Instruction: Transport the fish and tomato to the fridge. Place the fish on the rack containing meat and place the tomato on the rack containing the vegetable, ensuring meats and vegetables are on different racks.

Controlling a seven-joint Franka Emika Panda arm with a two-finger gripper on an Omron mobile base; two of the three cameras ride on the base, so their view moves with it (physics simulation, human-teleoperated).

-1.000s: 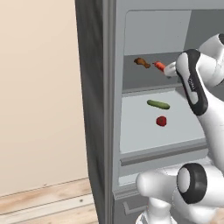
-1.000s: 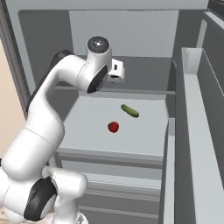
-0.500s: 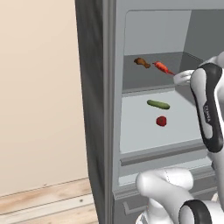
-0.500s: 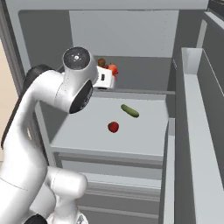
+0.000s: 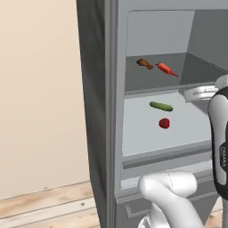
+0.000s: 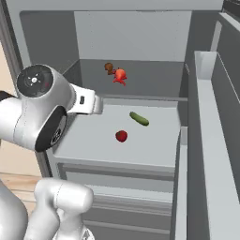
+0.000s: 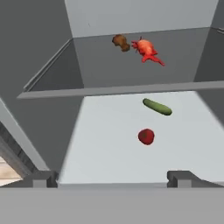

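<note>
The red-orange fish (image 5: 165,68) (image 6: 120,75) (image 7: 145,49) lies on the fridge's upper rack (image 7: 87,70), beside a brown piece of meat (image 5: 144,63) (image 6: 109,67) (image 7: 120,41). On the lower rack (image 7: 109,153) the red tomato (image 5: 164,123) (image 6: 121,136) (image 7: 146,136) rests just in front of a green cucumber (image 5: 160,106) (image 6: 138,118) (image 7: 157,107). My gripper (image 5: 196,93) (image 6: 97,104) (image 7: 113,179) hangs open and empty outside the fridge, at about the height of the upper rack's front edge, facing both racks.
The fridge door (image 6: 211,140) with its shelves stands open on the right. The fridge's grey side wall (image 5: 95,111) rises on the left, with a drawer front (image 5: 164,156) under the lower rack. A beige wall and wooden floor (image 5: 44,200) lie further left.
The arm has drawn back out of the upper rack and away from the fish, which stays lying beside the meat. Tomato and cucumber have not moved.
</note>
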